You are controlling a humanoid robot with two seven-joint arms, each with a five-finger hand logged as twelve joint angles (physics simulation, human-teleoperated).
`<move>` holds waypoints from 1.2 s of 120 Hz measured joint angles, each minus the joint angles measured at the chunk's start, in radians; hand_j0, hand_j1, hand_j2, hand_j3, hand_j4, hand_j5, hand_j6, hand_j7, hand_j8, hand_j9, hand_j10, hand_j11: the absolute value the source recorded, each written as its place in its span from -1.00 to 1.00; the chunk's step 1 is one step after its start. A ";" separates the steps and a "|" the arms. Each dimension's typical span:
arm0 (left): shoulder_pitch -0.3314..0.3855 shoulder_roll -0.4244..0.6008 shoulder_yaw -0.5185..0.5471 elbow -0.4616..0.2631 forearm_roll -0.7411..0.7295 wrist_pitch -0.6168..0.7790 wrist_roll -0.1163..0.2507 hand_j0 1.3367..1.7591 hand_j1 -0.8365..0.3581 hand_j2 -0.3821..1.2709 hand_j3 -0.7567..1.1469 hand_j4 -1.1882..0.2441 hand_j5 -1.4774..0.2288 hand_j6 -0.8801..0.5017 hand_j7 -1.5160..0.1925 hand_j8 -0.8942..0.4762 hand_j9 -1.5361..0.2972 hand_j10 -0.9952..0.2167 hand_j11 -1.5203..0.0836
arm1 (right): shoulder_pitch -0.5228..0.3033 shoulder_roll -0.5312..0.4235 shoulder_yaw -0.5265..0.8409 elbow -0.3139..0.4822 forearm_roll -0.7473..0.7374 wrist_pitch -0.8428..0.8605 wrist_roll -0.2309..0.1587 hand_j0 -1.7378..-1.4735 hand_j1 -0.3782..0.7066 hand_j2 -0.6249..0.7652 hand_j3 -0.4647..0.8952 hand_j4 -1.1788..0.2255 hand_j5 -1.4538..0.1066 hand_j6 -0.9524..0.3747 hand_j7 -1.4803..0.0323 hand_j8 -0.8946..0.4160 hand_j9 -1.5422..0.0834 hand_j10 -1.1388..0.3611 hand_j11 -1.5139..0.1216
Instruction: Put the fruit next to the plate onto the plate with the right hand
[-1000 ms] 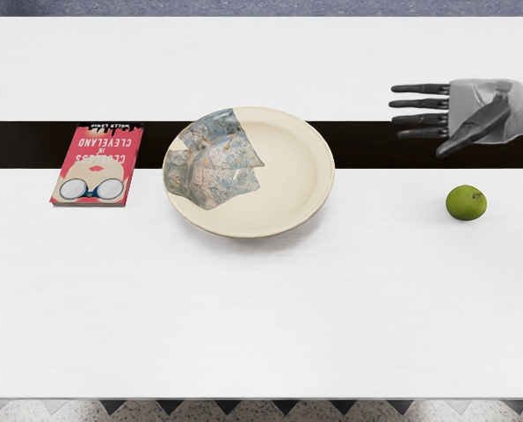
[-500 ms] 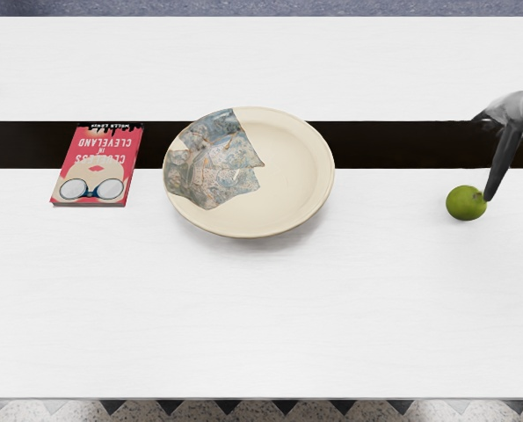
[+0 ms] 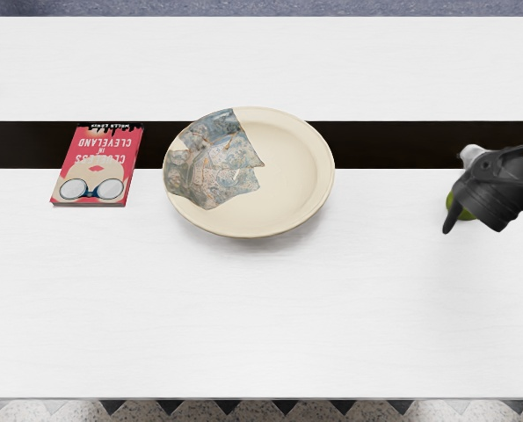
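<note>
Judging from head view alone: right hand sits over green fruit on table, right of plate and well apart from it. Only green sliver shows at hand's left edge. Hand open or closed: cannot tell.

Step in hand, by judgement: securing fruit. Advice: wrap evenly round widest part, lift straight up before carrying left, set down on bare right half of plate, clear of crumpled cloth.

Fruit mostly hidden; long axis and pointing direction cannot be told.
</note>
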 joint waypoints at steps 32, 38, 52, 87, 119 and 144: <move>0.000 0.000 0.000 0.000 0.000 0.000 0.000 0.52 0.98 -0.54 -0.21 0.66 0.73 0.27 0.77 0.31 0.68 0.64 0.90 | -0.095 -0.002 0.054 -0.103 -0.034 -0.009 0.000 -0.40 -0.57 -0.15 -0.32 0.43 0.58 0.18 0.66 0.10 0.62 0.29 0.58; 0.000 0.000 0.000 0.000 0.000 0.000 0.000 0.52 0.98 -0.54 -0.21 0.66 0.73 0.27 0.77 0.31 0.68 0.64 0.90 | -0.110 -0.003 0.067 -0.107 -0.036 -0.010 0.000 -0.40 -0.52 -0.15 -0.32 0.41 0.54 0.14 0.63 0.07 0.59 0.26 0.55; 0.000 0.000 0.000 0.000 0.000 0.000 0.000 0.52 0.98 -0.54 -0.21 0.66 0.73 0.27 0.77 0.31 0.68 0.64 0.90 | -0.140 -0.008 0.081 -0.123 -0.037 -0.010 0.000 -0.40 -0.46 -0.16 -0.32 0.36 0.50 0.10 0.58 0.03 0.54 0.22 0.50; 0.000 0.000 0.000 0.000 0.000 0.000 0.000 0.52 0.98 -0.54 -0.21 0.66 0.73 0.27 0.77 0.31 0.68 0.64 0.90 | -0.181 -0.005 0.093 -0.173 -0.038 -0.010 0.000 -0.40 -0.39 -0.17 -0.32 0.32 0.45 0.05 0.53 -0.02 0.50 0.18 0.45; 0.000 0.000 0.000 0.000 0.000 0.000 0.000 0.52 0.98 -0.54 -0.21 0.66 0.73 0.27 0.77 0.31 0.68 0.64 0.90 | -0.204 0.016 0.118 -0.205 -0.038 -0.010 0.000 -0.40 -0.38 -0.17 -0.32 0.31 0.43 0.05 0.52 -0.03 0.49 0.17 0.44; 0.000 0.000 0.000 0.000 0.000 0.000 0.000 0.52 0.98 -0.54 -0.21 0.66 0.73 0.27 0.77 0.31 0.68 0.64 0.90 | -0.211 0.025 0.127 -0.221 -0.038 -0.010 0.000 -0.40 -0.25 -0.19 -0.32 0.23 0.34 -0.04 0.42 -0.12 0.39 0.10 0.35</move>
